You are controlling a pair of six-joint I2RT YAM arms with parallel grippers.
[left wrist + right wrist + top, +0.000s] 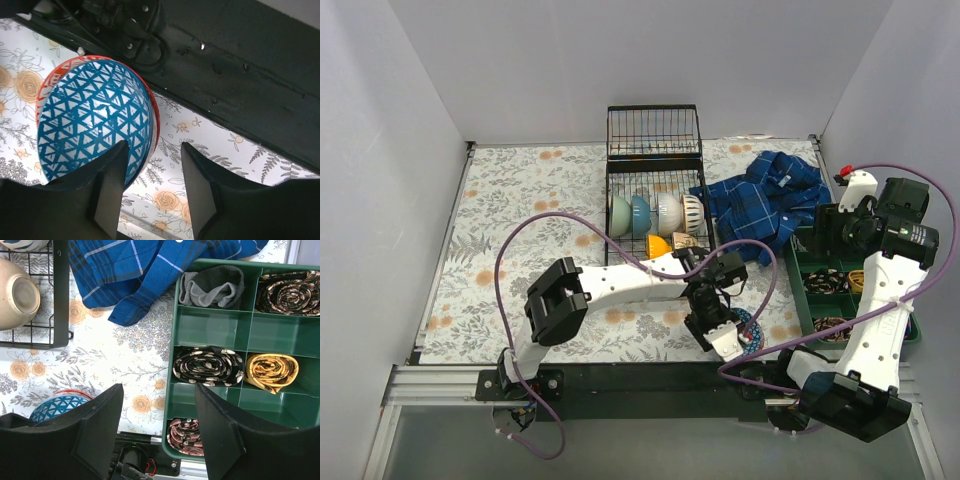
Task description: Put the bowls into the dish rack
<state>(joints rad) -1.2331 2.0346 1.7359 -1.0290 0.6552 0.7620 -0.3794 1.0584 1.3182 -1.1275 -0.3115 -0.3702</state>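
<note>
1. The dish rack [654, 132] sits at the middle of the far half of the floral mat [520, 200]. Its long axis runs from near to far, with the upright basket section at the far end.
2. Four bowls [655, 212] stand on edge in a row across the rack. In the right wrist view, the cream one [17, 295] has its foot facing right.
3. A blue triangle-patterned bowl [95, 120] lies mouth up on the mat, just beside the black base rail [240, 85]. A red-patterned rim shows around it. This may be a second bowl nested underneath, though I cannot be sure.
4. A small item by the yellow bowl [660, 246] in the rack may carry print, but it is too small to read.
5. The left arm's forearm stretches rightward across the mat, and its wrist bends back toward the near edge. The left gripper [155, 146] has its jaws apart, straddling the blue bowl's rim. One finger [112, 185] is over the bowl's inside and the other is over the mat.
6. The right arm reaches away from its base along the green tray [174, 355]. The right gripper [159, 388] has its jaws spread with nothing between them, near a blue plaid shirt [765, 195].
</note>
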